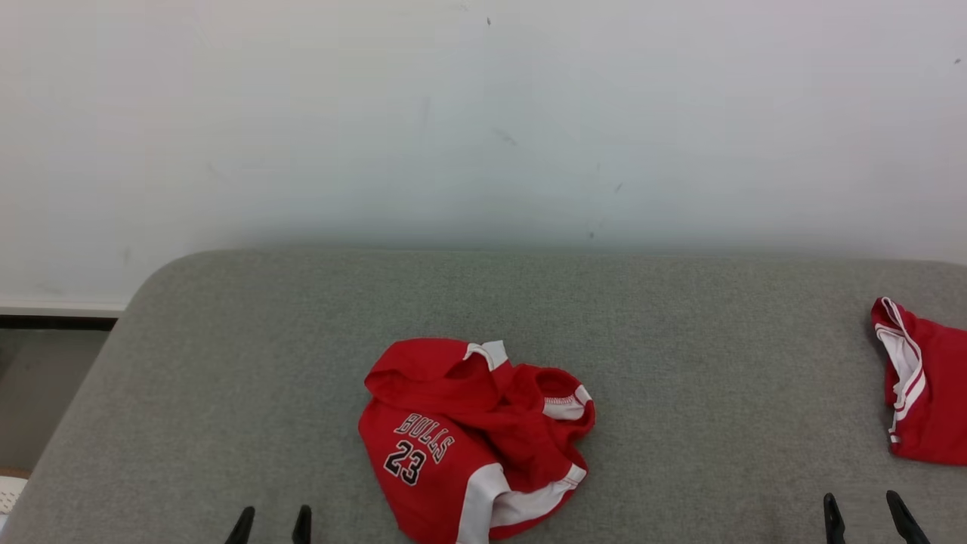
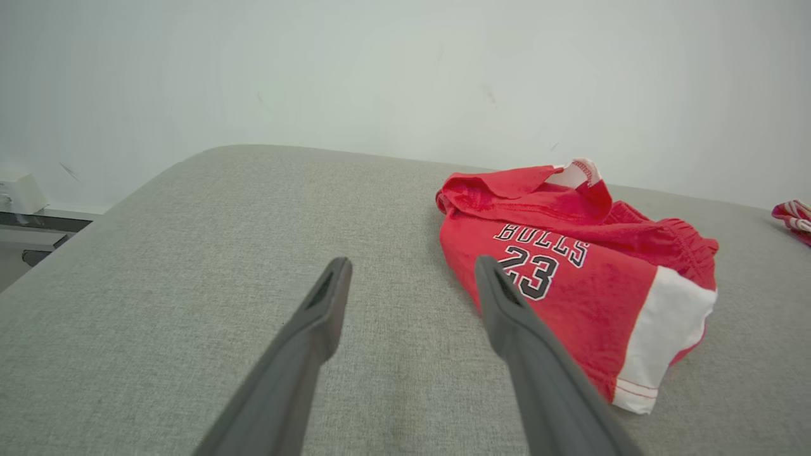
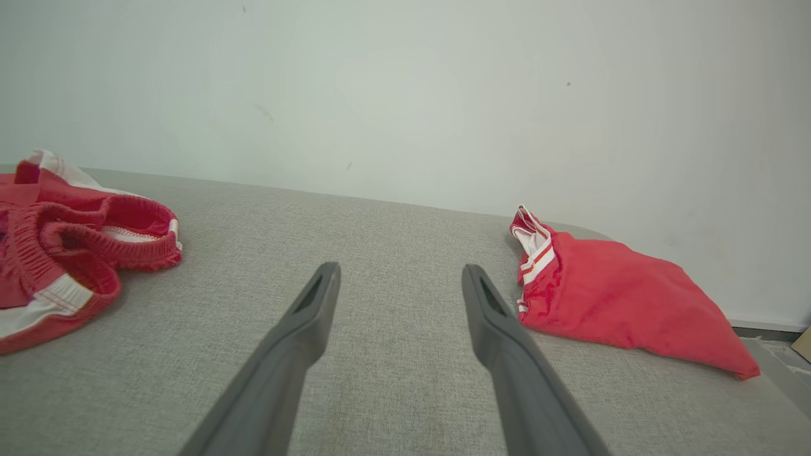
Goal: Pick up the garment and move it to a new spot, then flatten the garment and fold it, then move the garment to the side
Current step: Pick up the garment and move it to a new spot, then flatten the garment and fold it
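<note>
The crumpled red garment [image 1: 453, 446] lies on the grey worktop [image 1: 680, 340] near its front edge, just right of the left gripper [image 1: 270, 525] and well apart from the right gripper [image 1: 866, 517]. Both have their jaws spread wide and empty. To lift it well, the left gripper should probably pinch one raised band edge rather than the whole heap, and set it down clear of the other garment [image 1: 925, 393] at far right.

Before you: grey fabric table [image 1: 680, 340] | at its right edge, your right: folded red-and-white cloth [image 1: 933, 385], lying flat | behind: scuffed white wall [image 1: 483, 113]
</note>
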Robot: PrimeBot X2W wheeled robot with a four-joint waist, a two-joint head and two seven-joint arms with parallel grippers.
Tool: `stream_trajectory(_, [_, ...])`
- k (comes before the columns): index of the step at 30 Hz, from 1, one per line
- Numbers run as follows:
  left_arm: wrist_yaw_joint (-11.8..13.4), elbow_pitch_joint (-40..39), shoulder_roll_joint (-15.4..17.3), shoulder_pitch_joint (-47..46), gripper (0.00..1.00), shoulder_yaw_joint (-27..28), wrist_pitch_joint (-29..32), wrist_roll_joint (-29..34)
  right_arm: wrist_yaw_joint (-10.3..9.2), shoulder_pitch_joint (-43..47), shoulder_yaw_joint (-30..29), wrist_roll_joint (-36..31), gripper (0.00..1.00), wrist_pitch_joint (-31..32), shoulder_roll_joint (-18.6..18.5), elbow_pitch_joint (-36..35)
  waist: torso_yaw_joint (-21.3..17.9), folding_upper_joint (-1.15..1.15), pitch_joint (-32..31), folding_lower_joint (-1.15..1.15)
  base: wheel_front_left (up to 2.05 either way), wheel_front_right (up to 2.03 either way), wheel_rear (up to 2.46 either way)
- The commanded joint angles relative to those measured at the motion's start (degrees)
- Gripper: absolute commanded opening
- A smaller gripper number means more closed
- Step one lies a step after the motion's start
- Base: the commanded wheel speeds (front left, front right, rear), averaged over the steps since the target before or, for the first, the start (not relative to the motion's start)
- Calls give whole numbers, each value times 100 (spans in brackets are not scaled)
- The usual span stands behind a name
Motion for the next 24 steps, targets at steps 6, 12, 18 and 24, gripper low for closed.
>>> stream_trajectory(6, [-252, 51, -224, 119, 100, 285, 2, 297, -13, 76, 109, 74, 100, -16, 5, 38, 8, 0, -8, 0, 0, 0, 0])
stream_trajectory(12, [-457, 34, -351, 11, 100, 385, 2, 525, -13, 62, 211, 73, 100, -16, 8, 47, -29, 0, 25, 0, 0, 0, 0])
stream_trajectory(18, [-661, -119, -344, -519, 100, -95, 2, 820, -13, -111, 314, 45, 100, -16, 8, 53, -174, 0, 147, 0, 0, 0, 0])
stream_trajectory(24, [-749, -33, -223, -1469, 100, -1022, 178, 876, -13, -261, 410, 52, 100, -16, 8, 75, -478, 0, 256, 0, 0, 0, 0])
